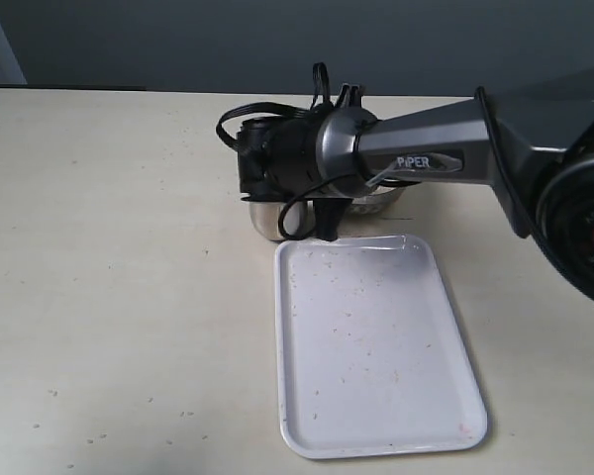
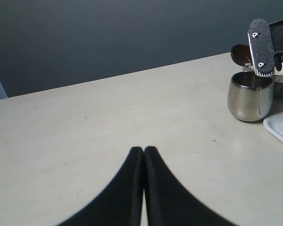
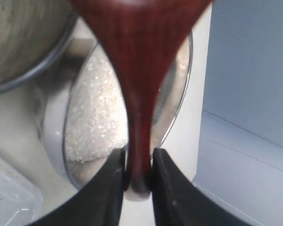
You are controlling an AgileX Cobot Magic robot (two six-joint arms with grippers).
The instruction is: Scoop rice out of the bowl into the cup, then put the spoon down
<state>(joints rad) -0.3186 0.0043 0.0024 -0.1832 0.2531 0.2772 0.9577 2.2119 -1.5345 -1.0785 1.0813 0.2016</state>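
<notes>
Screening bowl [image 1: 384, 201] and cup [image 1: 265, 220], the right arm [image 1: 416, 148] — white tray [image 1: 376, 346] just beside.

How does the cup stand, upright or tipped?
Upright. In the left wrist view the cup stands on its base on the table, with its open rim on top.

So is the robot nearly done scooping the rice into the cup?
Not yet. Picking up is done: the right claw grips the spoon by its handle. Right now the spoon is over the rice in the bowl. Whether the cup holds any rice can't be seen. Scooping the rice, pouring it into the cup and setting the spoon down are left.
</notes>
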